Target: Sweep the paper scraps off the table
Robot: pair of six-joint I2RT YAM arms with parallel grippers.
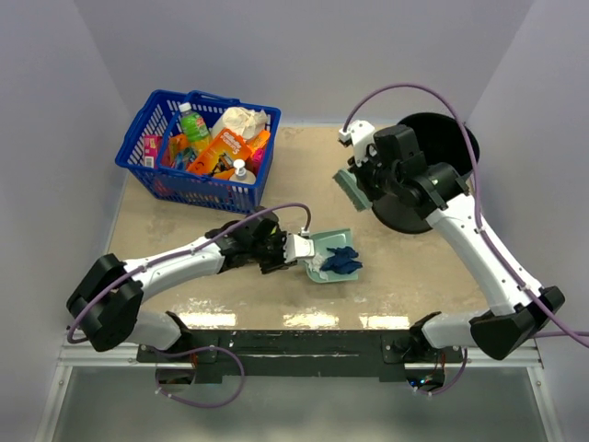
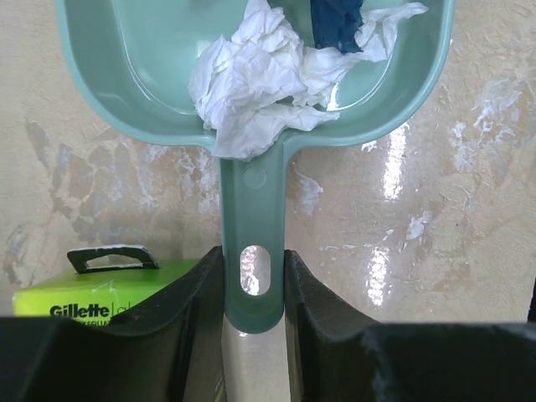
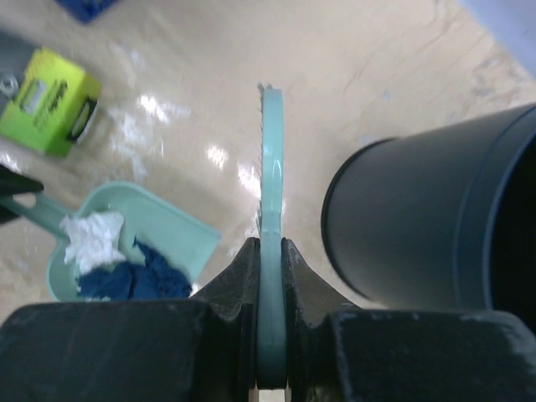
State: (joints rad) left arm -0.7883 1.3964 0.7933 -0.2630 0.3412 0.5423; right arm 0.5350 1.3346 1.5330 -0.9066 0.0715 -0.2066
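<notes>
The teal dustpan is held just above the beige table at centre front. Paper scraps lie in its tray: a dark blue wad and a white wad beside the blue one. My left gripper is shut on the dustpan's handle, fingers either side of its hanging hole. My right gripper is raised at the back right, next to the black bin, shut on the teal brush, which points edge-on away from the camera. The right wrist view shows the dustpan with the wads below left.
A black bin stands at the back right, close beside the brush. A blue basket full of groceries sits at the back left. A green-and-black box lies on the table beside the left gripper.
</notes>
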